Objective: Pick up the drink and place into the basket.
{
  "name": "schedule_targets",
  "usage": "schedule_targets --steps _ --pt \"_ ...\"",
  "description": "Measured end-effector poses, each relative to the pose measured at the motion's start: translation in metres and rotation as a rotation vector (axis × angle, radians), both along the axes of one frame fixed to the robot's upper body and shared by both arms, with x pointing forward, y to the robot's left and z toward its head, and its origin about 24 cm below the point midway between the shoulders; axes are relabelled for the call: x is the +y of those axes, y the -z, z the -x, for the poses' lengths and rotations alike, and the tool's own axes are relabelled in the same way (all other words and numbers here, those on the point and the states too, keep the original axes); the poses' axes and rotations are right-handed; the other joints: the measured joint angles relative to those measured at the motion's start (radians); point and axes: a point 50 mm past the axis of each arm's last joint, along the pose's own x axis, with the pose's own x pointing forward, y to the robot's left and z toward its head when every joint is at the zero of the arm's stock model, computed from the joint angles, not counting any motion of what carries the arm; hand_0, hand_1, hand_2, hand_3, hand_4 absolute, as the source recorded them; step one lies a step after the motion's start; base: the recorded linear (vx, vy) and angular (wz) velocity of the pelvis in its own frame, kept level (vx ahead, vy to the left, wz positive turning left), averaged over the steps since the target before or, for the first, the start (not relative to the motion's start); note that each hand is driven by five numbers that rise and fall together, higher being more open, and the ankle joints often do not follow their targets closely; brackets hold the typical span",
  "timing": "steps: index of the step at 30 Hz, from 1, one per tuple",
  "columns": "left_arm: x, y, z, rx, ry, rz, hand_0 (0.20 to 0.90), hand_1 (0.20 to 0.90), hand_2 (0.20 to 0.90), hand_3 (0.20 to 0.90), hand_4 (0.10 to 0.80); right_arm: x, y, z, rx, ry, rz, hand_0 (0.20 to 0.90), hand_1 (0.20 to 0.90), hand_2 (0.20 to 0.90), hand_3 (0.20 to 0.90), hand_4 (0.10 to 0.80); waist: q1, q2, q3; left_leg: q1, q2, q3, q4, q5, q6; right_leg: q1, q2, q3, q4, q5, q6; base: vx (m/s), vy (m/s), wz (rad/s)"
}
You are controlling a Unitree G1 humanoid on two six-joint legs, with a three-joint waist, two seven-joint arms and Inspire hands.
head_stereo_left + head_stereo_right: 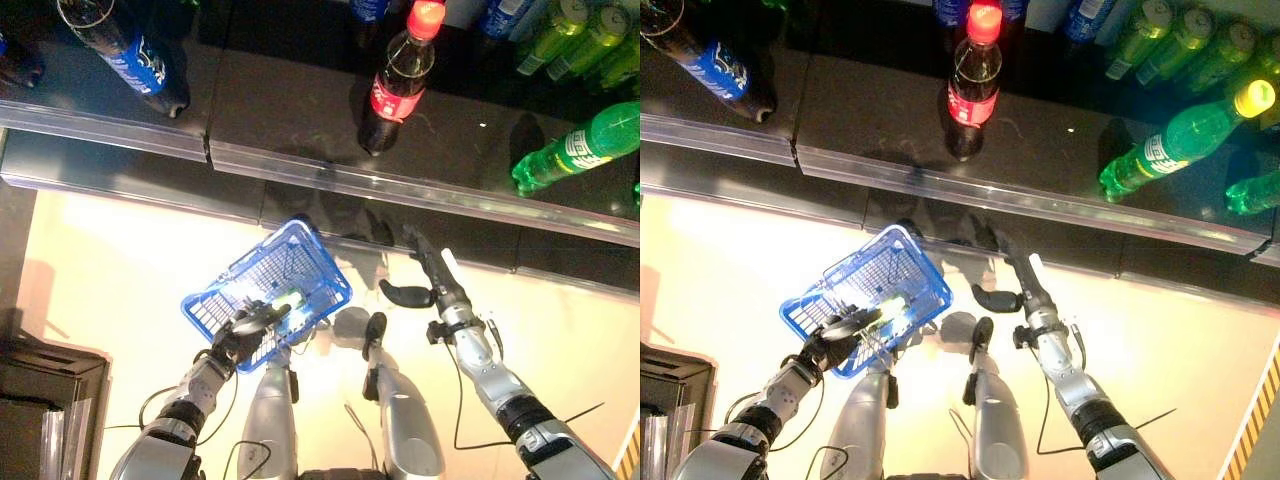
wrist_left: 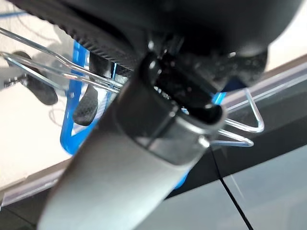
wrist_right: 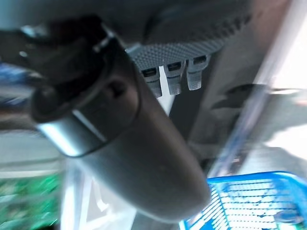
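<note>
We note the right hand (image 1: 432, 282) open and empty just below the shelf edge (image 1: 420, 188), the upright cola bottle (image 1: 398, 85) ahead of it, while the left hand (image 1: 240, 335) grips the basket (image 1: 300, 262).

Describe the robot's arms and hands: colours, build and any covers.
Both arms are silver-grey tubes with black bands at the joints. The left hand and the right hand are dark, with slim segmented fingers. The right hand's thumb stands out as a rounded black pad, and a white strip runs along one finger. Up close, the wrist views show textured dark palm surfaces and a smooth cylindrical thumb casing with a metallic rim.
</note>
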Motion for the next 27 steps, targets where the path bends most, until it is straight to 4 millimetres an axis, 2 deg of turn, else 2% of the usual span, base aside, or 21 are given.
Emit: schedule_targets --steps 1,8,13,20,27 --pt "0.0 0.0 0.0 -0.006 0.001 0.0 0.3 0.3 0.3 0.2 0.1 0.002 -0.005 0.001 -0.022 -0.023 0.022 0.9 0.9 0.9 0.9 0.8 -0.001 0.0 0.0 -0.008 -0.001 0.0 0.002 0.001 0.0 -0.006 0.002 0.013 0.0 0.0 0.0 0.0 0.0 0.0" --pt "-0.002 -0.005 -0.003 -0.031 0.013 -0.003 0.3 0.3 0.3 0.2 0.1 0.007 -0.02 0.003 -0.08 -0.085 0.088 0.9 0.9 0.9 0.9 0.8 -0.003 -0.006 0.004 -0.026 -0.002 -0.001 0.009 0.004 0.007 -0.021 0.002 0.013 -0.002 0.006 -0.006 -0.003 0.0 0.0" --pt "-0.001 -0.005 -0.003 -0.031 -0.011 0.01 0.3 0.3 0.3 0.2 0.1 0.006 -0.043 0.005 -0.169 -0.125 0.138 0.9 0.9 0.9 0.9 0.8 -0.003 -0.007 0.005 -0.026 -0.002 0.001 0.009 0.001 0.009 -0.021 0.002 0.013 -0.003 0.005 -0.004 0.0 0.0 0.0" --pt "-0.001 -0.004 -0.002 -0.034 -0.022 0.016 0.3 0.3 0.3 0.2 0.1 0.011 -0.061 0.007 -0.241 -0.134 0.069 0.9 0.9 0.9 0.9 0.8 -0.002 -0.007 0.005 -0.025 -0.002 0.003 0.012 0.001 0.009 -0.02 0.002 0.015 -0.003 0.007 -0.006 0.006 0.009 0.0" --pt "-0.001 -0.001 0.002 -0.032 -0.033 0.015 0.3 0.3 0.3 0.2 0.1 -0.002 -0.081 0.006 -0.316 -0.077 -0.041 0.9 0.9 0.9 0.9 0.8 -0.001 -0.006 0.005 -0.016 -0.002 0.015 0.013 0.001 0.009 -0.019 0.003 0.031 -0.002 0.007 -0.006 0.03 0.025 -0.05"
